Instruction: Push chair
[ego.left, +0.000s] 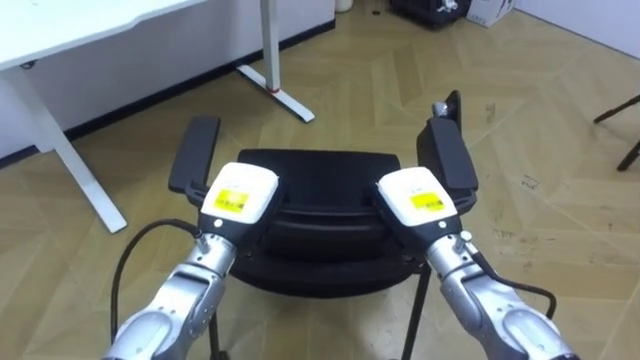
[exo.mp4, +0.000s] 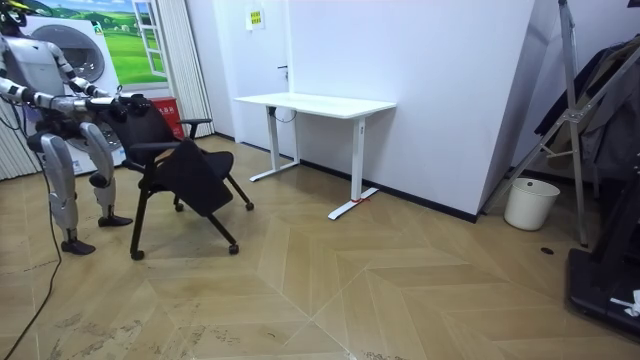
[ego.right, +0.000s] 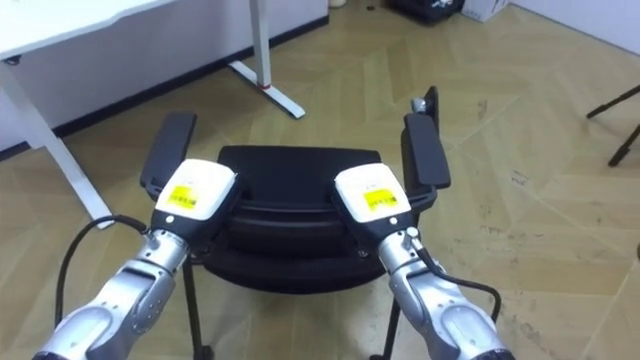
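**While both hands sit high on the backrest, a crooked shove is the danger**

Robot stands right behind the black padded chair with flat armrests, out on the herringbone wooden floor. The room view puts the chair well apart from the white table. Left hand and right hand rest on the top of the backrest, one toward each side, between the two armrests. Whether the fingers are curled over that edge or lying straight, I cannot tell: the backrest hides them.

Now the risks, as I read them. The contact is up at the very top of the chair, so a hard push could tip it forward instead of sliding it, especially if a leg catches on a floor seam. If one arm leads the other, the chair could swing round and slip out from under a palm. And watch the line of travel: ahead and to the robot's left lies the table's flat white foot, so a drift that way could jam the chair against it.
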